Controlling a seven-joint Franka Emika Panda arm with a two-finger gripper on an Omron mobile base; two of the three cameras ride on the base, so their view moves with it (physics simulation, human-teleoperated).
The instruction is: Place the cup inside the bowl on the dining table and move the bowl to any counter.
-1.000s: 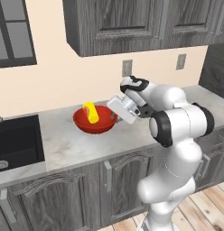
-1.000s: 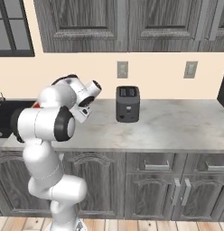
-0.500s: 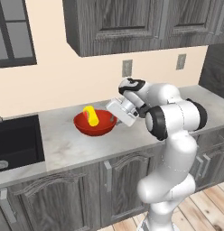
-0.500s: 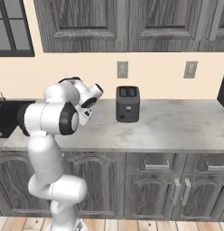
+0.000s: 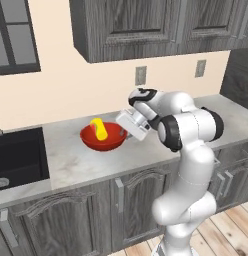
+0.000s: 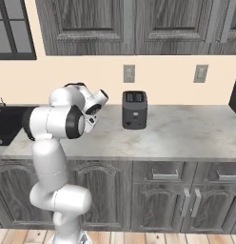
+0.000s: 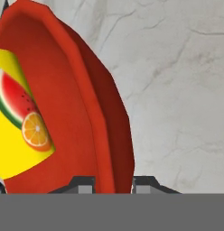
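The glossy red bowl (image 5: 103,138) rests on the light grey stone counter (image 5: 81,160), right of the sink. The yellow cup (image 5: 98,128) leans inside it, and its fruit picture shows close up on the cup (image 7: 14,122) in the hand view. My gripper (image 5: 124,132) is at the bowl's right rim. In the hand view the gripper (image 7: 113,184) has its two fingertips on either side of the rim of the bowl (image 7: 82,103), shut on it. The dining table is out of view.
A black sink (image 5: 16,155) is set into the counter at the left. A dark toaster (image 6: 134,110) stands against the wall on the counter (image 6: 186,133) to the right of the arm. Dark wall cabinets (image 5: 146,25) hang above.
The arm's elbow has shifted a little toward the wall. The bowl with the cup has stayed nearly in place on the counter, and the gripper is still on its rim.
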